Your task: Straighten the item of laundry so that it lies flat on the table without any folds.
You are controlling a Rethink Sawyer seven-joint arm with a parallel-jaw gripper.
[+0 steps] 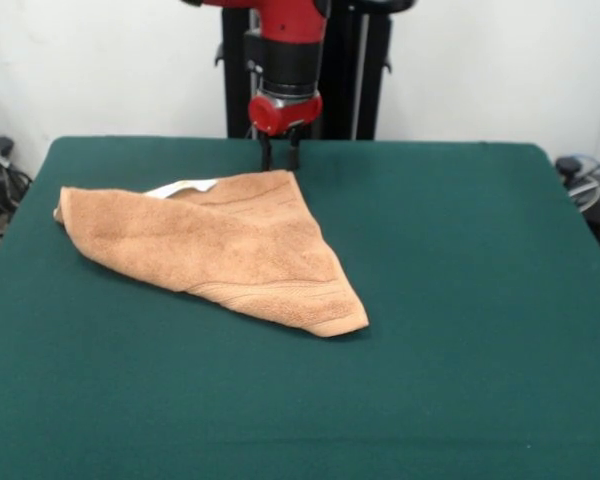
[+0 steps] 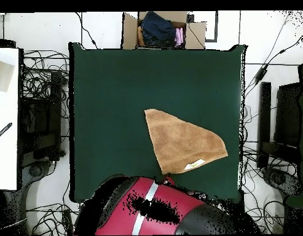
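so, towel: the orange-tan towel (image 1: 225,245) (image 2: 184,144) lies on the tabletop (image 1: 460,300) (image 2: 117,92), doubled over into a rough triangle, not flat.
where on my front view: left of the middle, one corner at the far edge of the cloth, one pointing left, one pointing toward the camera and to the right.
label: i see a small white label (image 1: 183,187) (image 2: 193,165) peeking out along the far folded edge.
hem: a hemmed band runs along the near right edge.
pincer: the pincer (image 1: 279,152) hangs straight down under the red wrist, tips right at the towel's far corner; i see two dark fingers (image 1: 266,152) with a narrow gap between them, and i cannot tell whether they pinch any cloth.
arm overhead: the red and black arm (image 2: 153,209) covers the pincer from above.
beyond the tabletop: a cardboard box of clothes (image 2: 163,29) and cables (image 2: 40,80) on the floor.
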